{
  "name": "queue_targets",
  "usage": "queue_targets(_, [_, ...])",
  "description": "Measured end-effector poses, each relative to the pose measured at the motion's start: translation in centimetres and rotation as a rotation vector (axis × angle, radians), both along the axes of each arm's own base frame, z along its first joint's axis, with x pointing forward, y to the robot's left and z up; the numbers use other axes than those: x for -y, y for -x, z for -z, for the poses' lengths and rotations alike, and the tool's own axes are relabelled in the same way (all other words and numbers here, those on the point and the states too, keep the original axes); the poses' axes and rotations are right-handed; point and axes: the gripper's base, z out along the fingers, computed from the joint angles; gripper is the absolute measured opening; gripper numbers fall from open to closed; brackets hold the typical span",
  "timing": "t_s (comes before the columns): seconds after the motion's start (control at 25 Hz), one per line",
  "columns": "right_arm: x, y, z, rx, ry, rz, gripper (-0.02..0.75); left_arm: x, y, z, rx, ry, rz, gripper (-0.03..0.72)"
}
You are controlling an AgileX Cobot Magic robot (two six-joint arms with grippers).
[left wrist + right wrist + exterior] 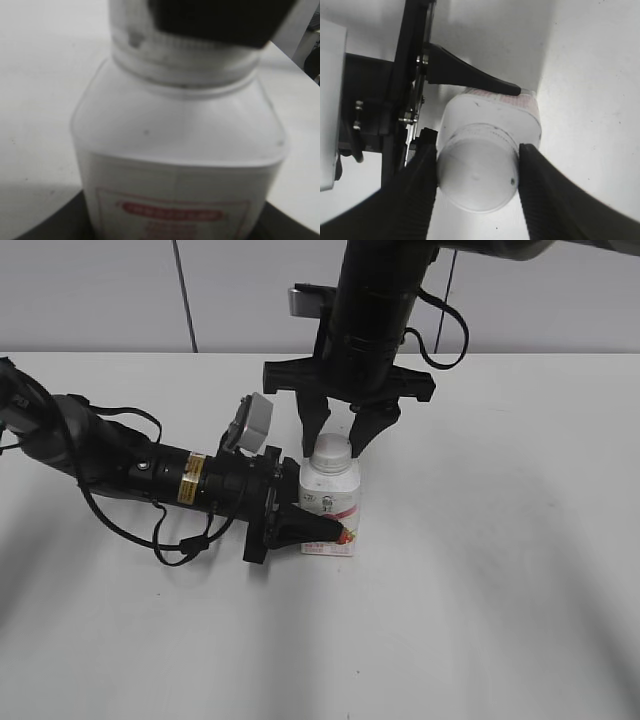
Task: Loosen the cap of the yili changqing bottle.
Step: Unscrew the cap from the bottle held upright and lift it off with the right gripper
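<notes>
Bottle (331,502), upright on table (500,570), clamped at its body between left gripper (322,528) fingers; cap (331,449) directly below right gripper (339,430), pinched between both fingers.

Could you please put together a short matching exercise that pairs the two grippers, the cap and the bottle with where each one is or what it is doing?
Column 1:
1. left gripper
2. right gripper
3. cap
4. bottle

Column 2:
A. stands upright on the white table
B. comes in from the side and clamps the body with the label
C. sits on the neck, between two dark fingers
D. reaches down from above, closed around the top

Pairs: 1-B, 2-D, 3-C, 4-A
</notes>
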Motion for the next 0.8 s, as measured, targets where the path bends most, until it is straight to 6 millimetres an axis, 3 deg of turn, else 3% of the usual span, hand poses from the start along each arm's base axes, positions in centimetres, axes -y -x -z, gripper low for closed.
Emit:
queue_targets(0.32, [0.00,0.00,0.00,0.012,0.000,-0.046,0.392,0.00,0.00,0.00,0.000,0.000,0.000,0.377])
queue_targets(0.8, [-0.02,0.00,-0.03,0.161,-0.001,-0.628,0.392,0.00,0.01,0.00,0.001,0.000,0.001,0.377])
